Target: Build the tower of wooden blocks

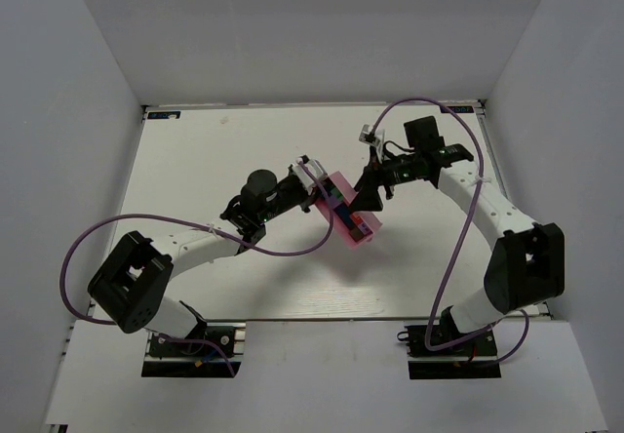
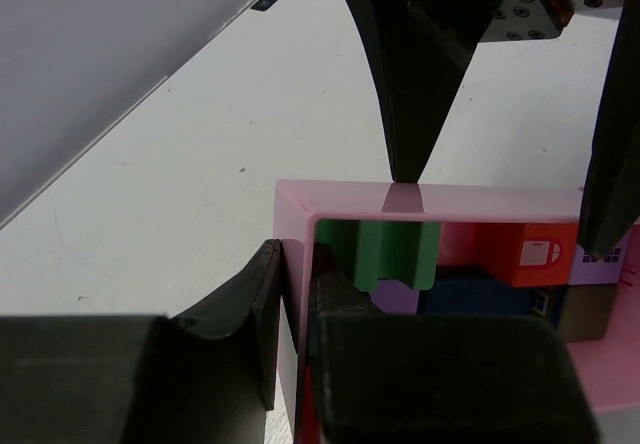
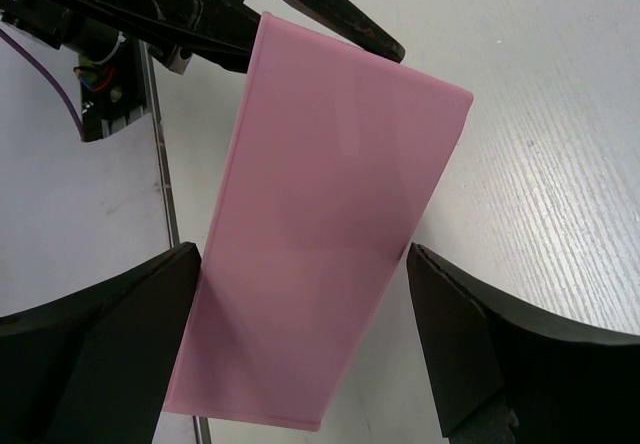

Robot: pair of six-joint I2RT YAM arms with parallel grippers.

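A pink box (image 1: 353, 226) is held up above mid-table and holds the small painted blocks. In the left wrist view I see a green block (image 2: 385, 252), a red one (image 2: 525, 251), a blue one (image 2: 478, 294), a purple one (image 2: 396, 298) and a grey-brown one (image 2: 585, 311) packed inside the box (image 2: 470, 200). My left gripper (image 1: 317, 187) is shut on the box's near wall (image 2: 295, 284), one finger outside and one inside. My right gripper (image 1: 369, 197) is open and is at the box's long side; the box's pink outer face (image 3: 330, 214) fills the space between its fingers (image 3: 490, 344).
White walls enclose the table on three sides (image 1: 97, 111). Purple cables loop from both arms (image 1: 458, 248). The table's black-edged rim (image 3: 160, 184) runs behind the box in the right wrist view.
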